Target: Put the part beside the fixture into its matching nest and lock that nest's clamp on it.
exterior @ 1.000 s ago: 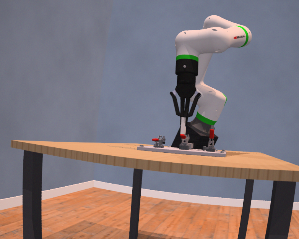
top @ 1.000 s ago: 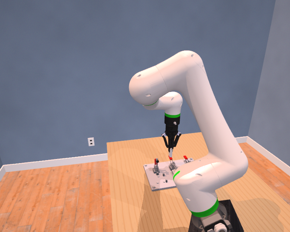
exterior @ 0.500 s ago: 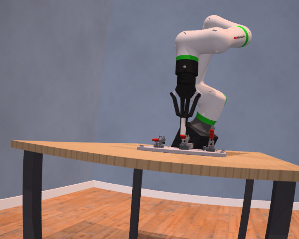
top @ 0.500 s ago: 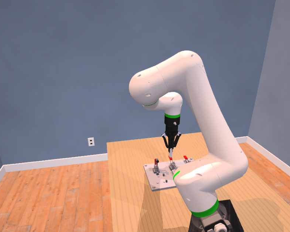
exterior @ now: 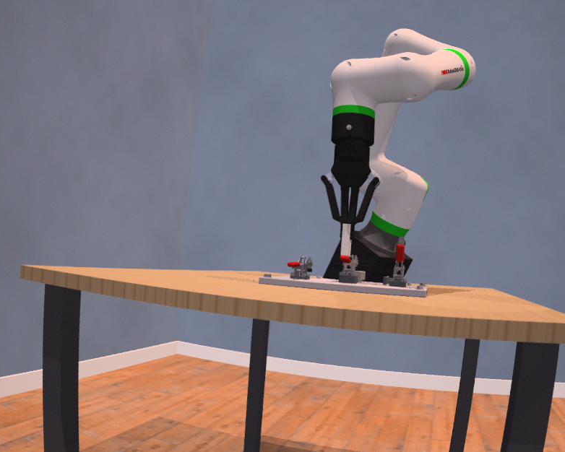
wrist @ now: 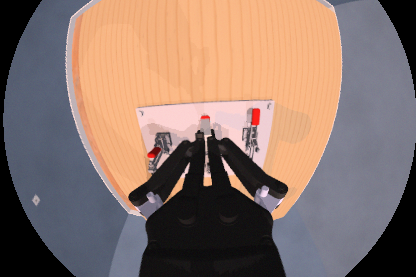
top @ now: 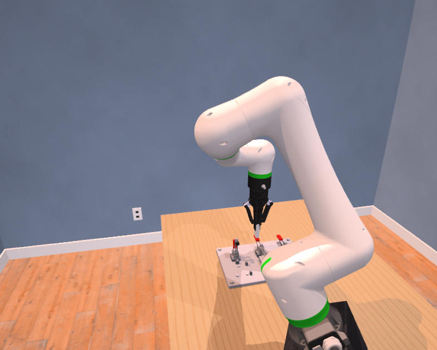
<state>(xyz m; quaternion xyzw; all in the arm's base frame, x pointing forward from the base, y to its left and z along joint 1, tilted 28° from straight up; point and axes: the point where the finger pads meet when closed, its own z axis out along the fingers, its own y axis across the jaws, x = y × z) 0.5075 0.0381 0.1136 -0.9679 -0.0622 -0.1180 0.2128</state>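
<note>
The grey fixture plate (top: 233, 280) (exterior: 292, 281) (wrist: 150, 116) lies on the wooden table (top: 196, 301) (exterior: 175, 292) (wrist: 200, 33) and carries three toggle clamps with red handle tips. My gripper (top: 256, 230) (exterior: 344, 249) (wrist: 205, 125) is shut, with a light grey piece held between the fingers. It points straight down, and the piece's lower end is at the red tip of the middle clamp's handle (top: 255, 237) (exterior: 344, 258) (wrist: 206, 117), which leans well over, away from my base. One outer clamp's handle (top: 234, 242) (exterior: 399, 253) (wrist: 254, 115) stands upright. The other outer clamp's handle (top: 280, 237) (exterior: 292, 263) (wrist: 155, 152) lies low. My arm and fingers hide the nests.
My arm's lower links (top: 309, 271) cover the plate's near right corner in the top view. The robot base (top: 324, 331) (exterior: 370, 258) stands at the table's edge beside the plate.
</note>
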